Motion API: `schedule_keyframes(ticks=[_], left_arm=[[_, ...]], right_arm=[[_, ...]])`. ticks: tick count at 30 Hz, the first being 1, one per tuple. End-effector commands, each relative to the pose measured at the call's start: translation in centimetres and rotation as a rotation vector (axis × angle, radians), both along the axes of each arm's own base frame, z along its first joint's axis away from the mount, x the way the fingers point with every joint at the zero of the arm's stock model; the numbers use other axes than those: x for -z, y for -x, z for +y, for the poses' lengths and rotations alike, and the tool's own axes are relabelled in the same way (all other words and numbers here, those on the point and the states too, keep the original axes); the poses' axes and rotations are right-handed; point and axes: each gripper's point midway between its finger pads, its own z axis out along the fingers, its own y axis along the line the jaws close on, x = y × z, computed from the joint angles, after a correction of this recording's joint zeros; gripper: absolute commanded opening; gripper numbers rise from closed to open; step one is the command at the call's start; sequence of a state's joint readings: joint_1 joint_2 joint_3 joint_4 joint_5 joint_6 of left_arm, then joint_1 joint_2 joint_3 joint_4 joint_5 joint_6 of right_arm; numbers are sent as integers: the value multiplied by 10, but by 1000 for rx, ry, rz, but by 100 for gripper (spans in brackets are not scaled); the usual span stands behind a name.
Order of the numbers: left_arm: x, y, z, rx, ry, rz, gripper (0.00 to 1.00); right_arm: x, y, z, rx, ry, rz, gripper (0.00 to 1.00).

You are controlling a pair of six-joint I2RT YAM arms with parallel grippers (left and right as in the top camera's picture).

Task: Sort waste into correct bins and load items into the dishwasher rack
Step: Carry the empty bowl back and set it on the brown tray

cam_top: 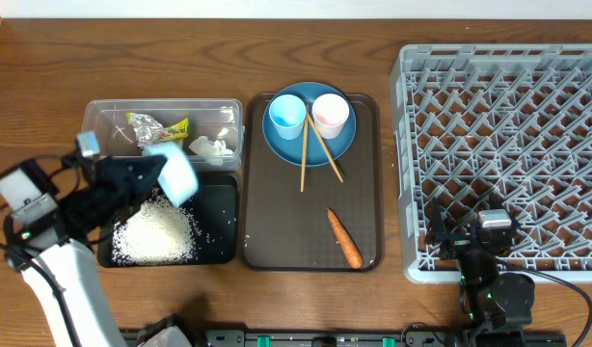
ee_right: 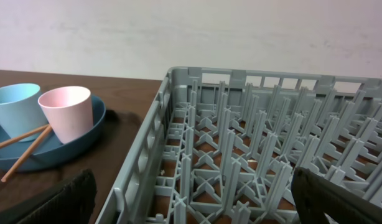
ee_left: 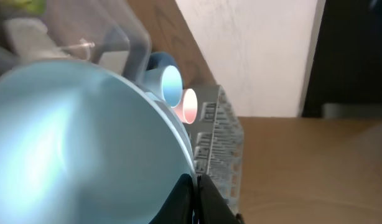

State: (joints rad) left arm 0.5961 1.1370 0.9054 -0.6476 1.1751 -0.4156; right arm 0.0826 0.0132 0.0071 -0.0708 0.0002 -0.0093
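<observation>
Near right, the right gripper (ee_right: 191, 186) hangs with fingers spread wide at the rack's (cam_top: 508, 145) near edge. Near left, rice (cam_top: 153, 236) lies heaped in the black tray (cam_top: 219, 207). A carrot (cam_top: 344, 238) lies on the brown tray (cam_top: 277, 217). Above the rice, the left gripper (ee_left: 196, 196) pinches the tilted bowl's (cam_top: 177, 172) rim. Farther back, a wrapper (cam_top: 156, 125) and tissue (cam_top: 211, 146) sit in the clear tub (cam_top: 161, 104). To their right, the blue cup (cam_top: 286, 113), pink cup (cam_top: 331, 114) and chopsticks (cam_top: 304, 159) rest on the plate (cam_top: 282, 143).

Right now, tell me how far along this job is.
Done: wrapper and tissue lie in the clear tub, rice is piled in the black tray. In hand: the left gripper holds the bowl tilted over that rice. Left: the carrot, plus plate, blue cup, pink cup and chopsticks on the brown tray; the rack is empty.
</observation>
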Motion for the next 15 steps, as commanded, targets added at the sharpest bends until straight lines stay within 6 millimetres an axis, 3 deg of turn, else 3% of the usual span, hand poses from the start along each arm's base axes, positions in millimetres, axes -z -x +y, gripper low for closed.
schedule_keyframes(ticks=[1,4,10,15], left_arm=[[-5,-2,-13,-36,-148,47,6],[8,1,-32,-28,-278,103,6],[26,13,-99,154,-461,116,6],[40,27,-140,230,-630,104,6]], right_arm=[[2,0,-5,20,11,5,99],[2,0,-5,20,11,5,99],[2,0,-5,20,11,5,99],[2,0,-5,20,11,5,99]])
